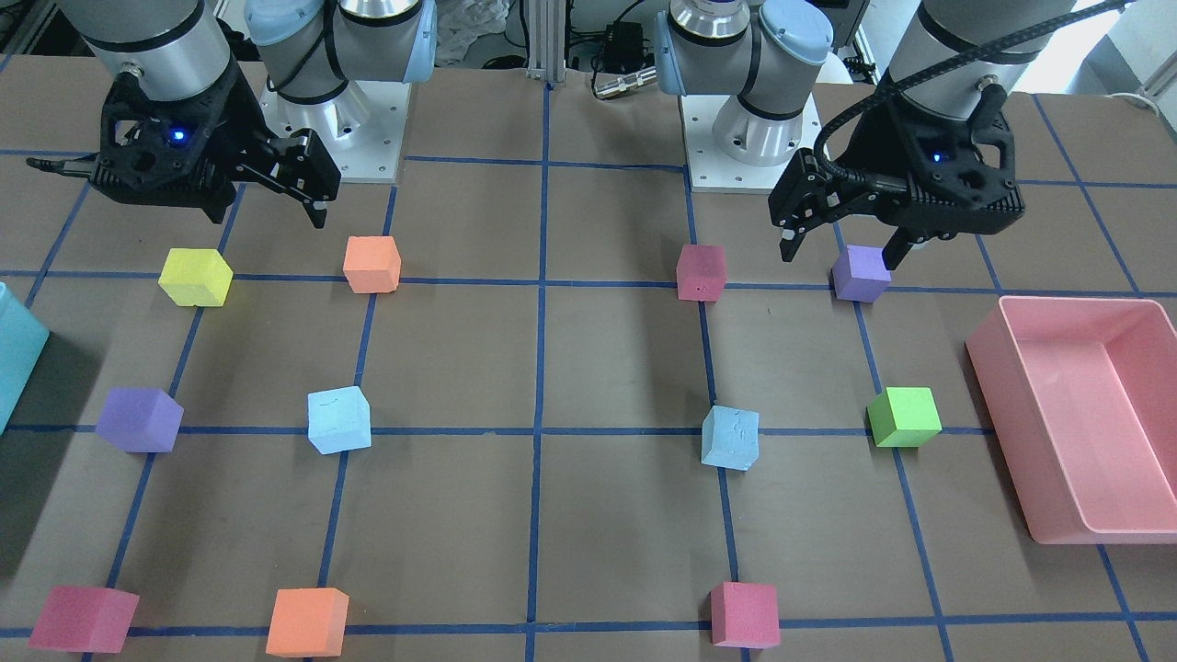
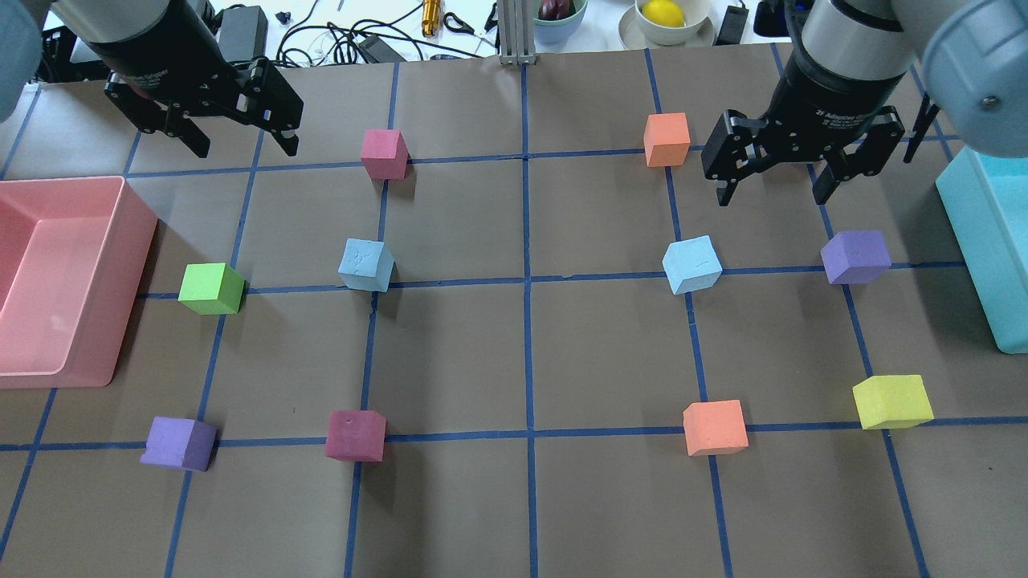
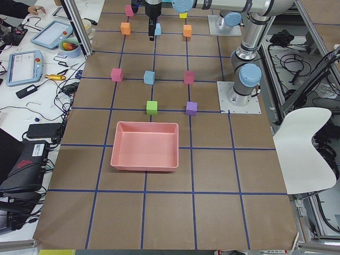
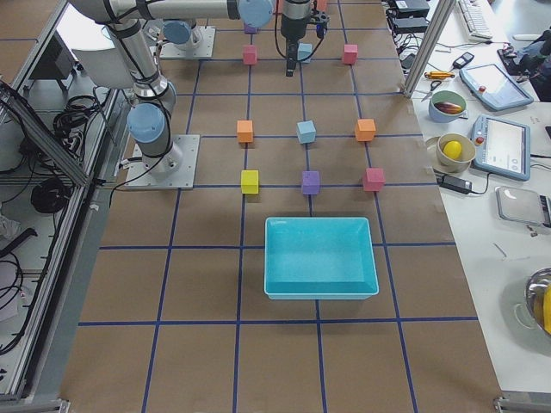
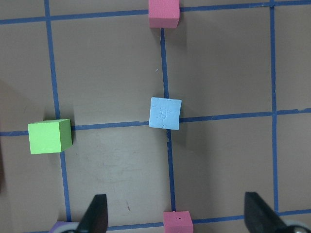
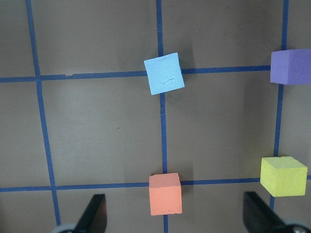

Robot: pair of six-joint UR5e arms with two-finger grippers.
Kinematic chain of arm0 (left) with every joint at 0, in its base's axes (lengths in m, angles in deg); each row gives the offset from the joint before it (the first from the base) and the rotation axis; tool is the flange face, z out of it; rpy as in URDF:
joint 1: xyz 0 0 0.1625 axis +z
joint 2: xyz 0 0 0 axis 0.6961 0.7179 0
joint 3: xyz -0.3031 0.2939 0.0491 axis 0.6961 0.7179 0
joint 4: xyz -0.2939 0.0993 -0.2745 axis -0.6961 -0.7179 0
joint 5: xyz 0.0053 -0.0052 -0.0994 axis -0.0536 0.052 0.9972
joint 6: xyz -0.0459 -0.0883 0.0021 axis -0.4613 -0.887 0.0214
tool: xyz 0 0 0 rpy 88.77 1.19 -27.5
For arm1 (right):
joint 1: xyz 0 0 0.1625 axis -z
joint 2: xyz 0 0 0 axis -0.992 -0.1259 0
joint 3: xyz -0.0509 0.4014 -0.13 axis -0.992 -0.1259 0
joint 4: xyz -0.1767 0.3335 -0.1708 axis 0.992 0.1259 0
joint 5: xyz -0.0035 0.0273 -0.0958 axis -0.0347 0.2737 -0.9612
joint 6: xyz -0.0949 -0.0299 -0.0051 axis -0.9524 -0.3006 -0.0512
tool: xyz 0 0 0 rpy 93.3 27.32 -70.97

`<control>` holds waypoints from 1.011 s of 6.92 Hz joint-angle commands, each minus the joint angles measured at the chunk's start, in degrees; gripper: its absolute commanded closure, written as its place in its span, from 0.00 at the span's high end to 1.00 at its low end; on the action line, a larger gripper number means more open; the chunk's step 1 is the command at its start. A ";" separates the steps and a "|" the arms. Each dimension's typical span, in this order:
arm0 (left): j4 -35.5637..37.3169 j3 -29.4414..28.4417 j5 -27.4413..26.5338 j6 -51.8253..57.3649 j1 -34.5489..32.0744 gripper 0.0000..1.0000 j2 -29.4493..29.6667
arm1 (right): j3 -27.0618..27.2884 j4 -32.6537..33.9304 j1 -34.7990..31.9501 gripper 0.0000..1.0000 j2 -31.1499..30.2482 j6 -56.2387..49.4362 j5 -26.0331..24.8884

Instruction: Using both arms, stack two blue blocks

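The left gripper (image 2: 242, 136) hangs high over the left half of the table (image 2: 482, 498), jaws spread wide and holding nothing. In its wrist view the fingertips (image 5: 97, 216) stand far apart at the lower rim of the picture. The right gripper (image 2: 773, 186) hangs just as high over the right half, equally wide open and empty.

The first blue block (image 2: 367, 265) sits flat on the table in the left half, roughly midway between the robot's edge and the far edge, on a crossing of blue tape lines. A green cube (image 2: 210, 288) lies beside it toward the left end, where a pink bin (image 2: 80, 377) stands against that edge.

The second blue block (image 2: 691, 264) rests in the right half at the same depth, turned slightly askew on its own tape crossing. The two are well apart, one on either side of the table's middle line. A purple cube (image 2: 856, 256) lies between it and the teal bin (image 2: 976, 241) at the right end.
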 commanded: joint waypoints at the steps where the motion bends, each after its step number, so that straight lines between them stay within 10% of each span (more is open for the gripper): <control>1: 0.00 0.12 -0.04 -0.04 -0.13 1.00 -0.01 | 0.04 0.01 -0.01 1.00 0.05 0.00 0.04; 7: 0.17 0.04 -0.04 -0.13 -0.14 1.00 0.25 | 0.56 -0.17 0.08 1.00 0.14 -0.18 -0.31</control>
